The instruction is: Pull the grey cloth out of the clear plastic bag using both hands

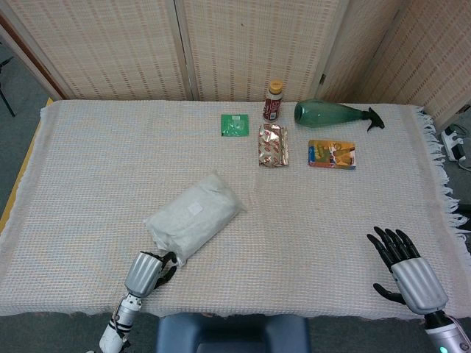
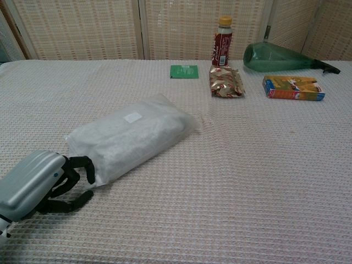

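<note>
The left hand rests with curled fingers touching the near end of the clear plastic bag, grey cloth inside, on the table; the right hand lies well apart, fingers spread, holding nothing

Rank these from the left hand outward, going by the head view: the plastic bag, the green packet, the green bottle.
From the left hand:
1. Plastic bag, lying right at its fingertips, near left of the table.
2. Green packet, far side, about the middle.
3. Green bottle, lying on its side at the far right, beyond the packet.
</note>
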